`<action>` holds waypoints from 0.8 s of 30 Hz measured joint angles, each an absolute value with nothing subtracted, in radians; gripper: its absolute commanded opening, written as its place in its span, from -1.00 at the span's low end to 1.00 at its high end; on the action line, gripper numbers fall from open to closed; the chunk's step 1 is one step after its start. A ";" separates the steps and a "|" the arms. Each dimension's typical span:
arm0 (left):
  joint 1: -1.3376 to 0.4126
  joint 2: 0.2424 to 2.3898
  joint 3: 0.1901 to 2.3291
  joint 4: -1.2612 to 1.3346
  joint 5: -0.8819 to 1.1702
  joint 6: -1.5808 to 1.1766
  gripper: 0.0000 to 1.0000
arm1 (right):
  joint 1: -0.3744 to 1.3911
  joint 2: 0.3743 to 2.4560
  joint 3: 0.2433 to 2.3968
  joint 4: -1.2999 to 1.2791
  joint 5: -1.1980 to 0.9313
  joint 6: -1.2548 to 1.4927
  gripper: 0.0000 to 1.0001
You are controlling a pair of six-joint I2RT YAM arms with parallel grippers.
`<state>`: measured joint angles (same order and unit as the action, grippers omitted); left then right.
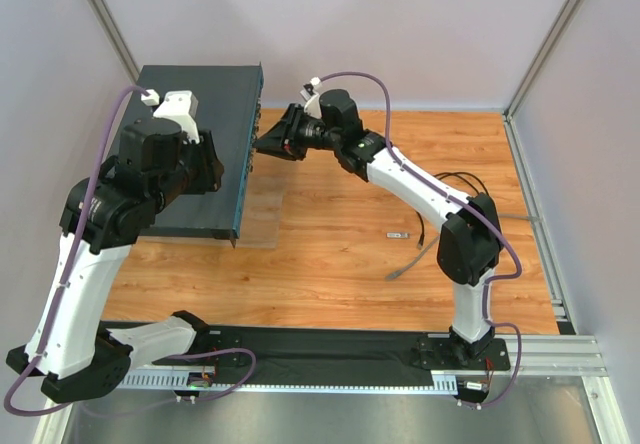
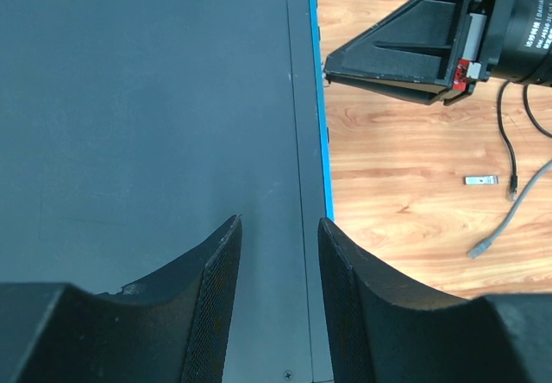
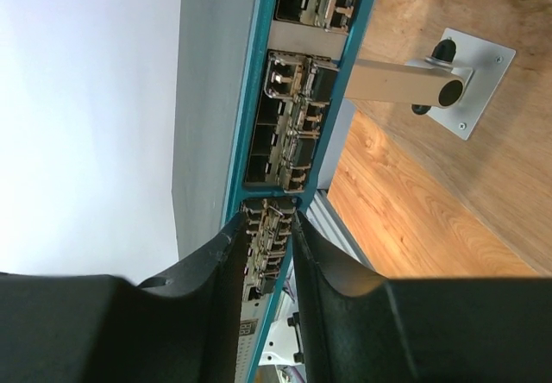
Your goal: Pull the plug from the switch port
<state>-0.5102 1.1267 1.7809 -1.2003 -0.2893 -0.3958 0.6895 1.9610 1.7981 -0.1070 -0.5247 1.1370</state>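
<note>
The switch (image 1: 190, 134) is a flat dark grey-teal box at the back left, its socket face turned to the right. My left gripper (image 1: 220, 169) hovers over its top panel (image 2: 147, 98), near the front edge. That gripper (image 2: 280, 221) is open, with only the panel showing between its fingers. My right gripper (image 1: 262, 144) points at the socket face (image 3: 259, 107). Its fingers (image 3: 267, 221) stand a little apart on either side of a socket block. Small metal plugs with wire latches (image 3: 274, 228) sit there; I see no pad pressing on one.
A loose silver plug (image 1: 399, 235) lies on the wooden table to the right, with a grey cable end (image 1: 405, 267) and a black cable (image 1: 455, 179) nearby. A metal post on a base plate (image 3: 414, 77) stands under the switch. Walls close in the back and both sides.
</note>
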 measured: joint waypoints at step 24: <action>-0.502 1.126 1.773 -1.200 -0.278 -0.398 -0.02 | 0.676 1.939 1.752 -0.100 -0.525 1.155 -0.46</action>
